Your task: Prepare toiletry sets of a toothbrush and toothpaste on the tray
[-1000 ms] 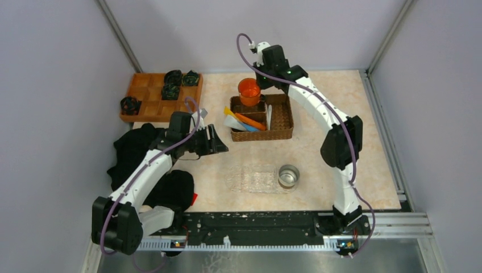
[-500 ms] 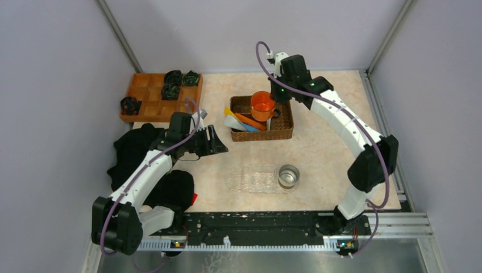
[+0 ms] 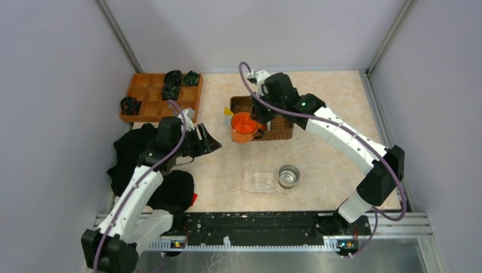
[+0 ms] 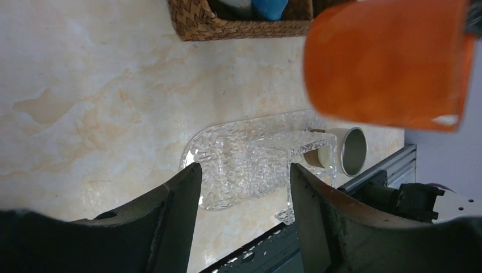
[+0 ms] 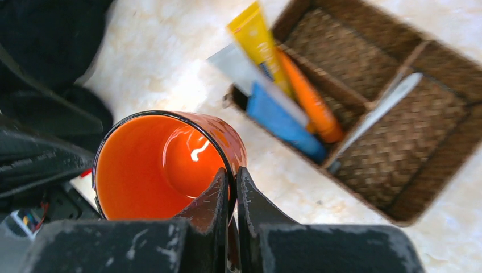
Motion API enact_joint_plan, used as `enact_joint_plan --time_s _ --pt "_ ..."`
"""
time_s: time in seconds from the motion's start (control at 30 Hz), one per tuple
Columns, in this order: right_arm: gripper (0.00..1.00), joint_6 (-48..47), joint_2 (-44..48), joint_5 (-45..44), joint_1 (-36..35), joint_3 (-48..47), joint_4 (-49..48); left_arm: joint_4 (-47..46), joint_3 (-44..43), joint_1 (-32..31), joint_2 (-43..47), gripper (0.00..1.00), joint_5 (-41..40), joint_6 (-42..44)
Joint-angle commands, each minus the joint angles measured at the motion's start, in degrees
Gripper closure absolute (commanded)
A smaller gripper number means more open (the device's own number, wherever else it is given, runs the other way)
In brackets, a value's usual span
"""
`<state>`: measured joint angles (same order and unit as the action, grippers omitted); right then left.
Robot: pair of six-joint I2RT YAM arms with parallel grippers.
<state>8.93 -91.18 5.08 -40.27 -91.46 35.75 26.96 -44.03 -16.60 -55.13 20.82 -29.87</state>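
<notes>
My right gripper (image 3: 254, 121) (image 5: 233, 176) is shut on the rim of the orange mug (image 3: 244, 126) (image 5: 165, 165) and holds it in the air at the front left corner of the wicker basket (image 3: 279, 128) (image 5: 398, 165). Yellow (image 5: 257, 40), orange (image 5: 310, 102) and blue (image 5: 284, 125) tubes and a white toothbrush (image 5: 381, 108) lie in the basket. The clear bumpy tray (image 3: 253, 181) (image 4: 250, 165) lies on the table nearer the front. My left gripper (image 3: 211, 142) (image 4: 244, 187) is open and empty, left of the mug, above the table.
A steel cup (image 3: 289, 176) (image 4: 352, 151) stands at the tray's right end. An orange wooden compartment tray (image 3: 150, 102) with black items sits at the back left. Black cloth (image 3: 136, 153) lies at the left under my left arm.
My right gripper has carried the orange mug from above the basket to its front left corner, lower and nearer. My left arm has shifted slightly to the front left.
</notes>
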Motion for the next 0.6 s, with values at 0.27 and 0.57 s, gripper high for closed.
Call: enact_joint_plan --time_s 0.27,0.57 --pt "1.0 5.4 -4.24 -1.86 -11.67 1.69 -10.6 9.05 2.06 0.36 21.89 0.34 -13.07 -8.42" --pt "1.0 7.16 -12.93 -7.55 -16.84 3.38 -17.79 13.43 5.46 0.37 28.81 0.34 -11.8 -9.73"
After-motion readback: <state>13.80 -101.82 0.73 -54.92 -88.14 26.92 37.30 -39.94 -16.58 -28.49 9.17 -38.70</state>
